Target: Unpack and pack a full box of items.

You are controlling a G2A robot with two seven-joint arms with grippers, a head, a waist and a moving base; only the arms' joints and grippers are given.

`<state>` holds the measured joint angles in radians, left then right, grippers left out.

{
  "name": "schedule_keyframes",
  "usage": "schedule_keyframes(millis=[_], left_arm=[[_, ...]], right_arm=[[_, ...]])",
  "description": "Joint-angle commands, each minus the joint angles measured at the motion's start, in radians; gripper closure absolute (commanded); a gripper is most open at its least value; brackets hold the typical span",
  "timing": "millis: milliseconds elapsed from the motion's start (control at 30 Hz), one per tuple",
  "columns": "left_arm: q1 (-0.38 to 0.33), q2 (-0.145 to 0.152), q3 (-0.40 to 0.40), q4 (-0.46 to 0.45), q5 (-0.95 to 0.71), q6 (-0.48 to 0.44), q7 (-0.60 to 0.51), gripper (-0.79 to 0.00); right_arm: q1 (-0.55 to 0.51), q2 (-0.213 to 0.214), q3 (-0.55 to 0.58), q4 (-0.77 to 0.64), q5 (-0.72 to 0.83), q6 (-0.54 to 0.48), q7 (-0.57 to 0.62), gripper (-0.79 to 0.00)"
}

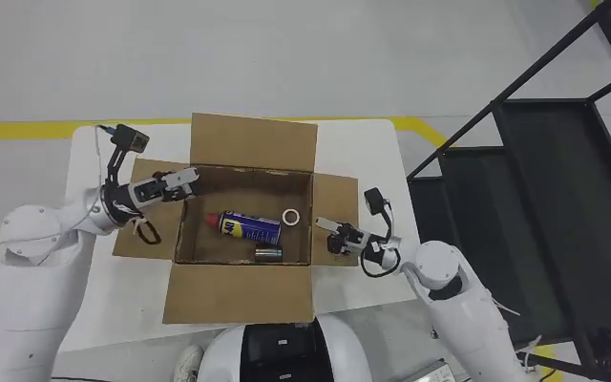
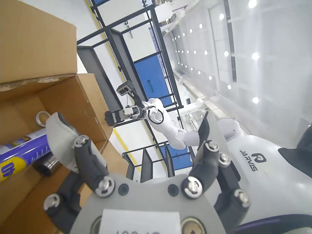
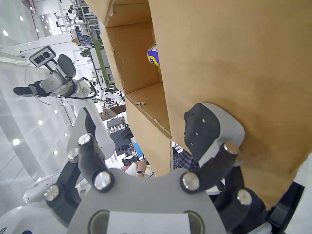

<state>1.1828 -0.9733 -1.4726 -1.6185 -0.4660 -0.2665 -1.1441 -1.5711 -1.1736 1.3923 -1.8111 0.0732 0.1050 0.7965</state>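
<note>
Okay, the box (image 1: 254, 143) is open on the table (image 1: 368, 143), flaps spread. Three things lie on its floor: the spray can (image 1: 250, 227) in the middle, the roll of tape (image 1: 292, 217) just off its right end, and the little metal cylinder (image 1: 268, 253) just beside it on my side.

My left gripper (image 1: 188, 180) hangs at the box's left wall near the far corner, fingers spread wide, holding nothing. My right gripper (image 1: 323, 225) sits over the right flap (image 3: 231, 49), outside the wall, also spread and empty. One finger (image 3: 207, 125) is close against the cardboard; touching or not, I can't tell.

Now the bit that matters: the can lies on its side, long axis running left to right across the box, one end facing my left gripper. From that gripper it lies inward, toward me and down on the floor. I'd judge the left the handier arm for it, with the fingers straddling the can across its width, not along it. The tape is nearer my right.
</note>
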Motion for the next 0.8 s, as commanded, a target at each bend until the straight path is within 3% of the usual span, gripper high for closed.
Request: schedule_keyframes(millis=[0, 167, 333, 767], left_arm=[[0.034, 0.007, -0.048, 0.007, -0.017, -0.009, -0.010, -0.785], [0.083, 0.012, -0.120, 0.029, -0.095, -0.056, -0.011, -0.785], [0.087, 0.013, -0.127, 0.033, -0.105, -0.064, -0.010, -0.785], [0.087, 0.013, -0.127, 0.033, -0.105, -0.064, -0.010, -0.785]], right_arm=[[-0.011, 0.003, 0.007, -0.043, -0.014, -0.006, -0.011, -0.785], [-0.006, 0.007, -0.011, -0.175, -0.082, -0.002, -0.020, -0.785], [0.118, 0.003, -0.129, -0.216, -0.237, 0.108, -0.003, -0.785], [0.550, -0.075, -0.633, -0.007, -0.692, 0.436, 0.063, -0.785]])
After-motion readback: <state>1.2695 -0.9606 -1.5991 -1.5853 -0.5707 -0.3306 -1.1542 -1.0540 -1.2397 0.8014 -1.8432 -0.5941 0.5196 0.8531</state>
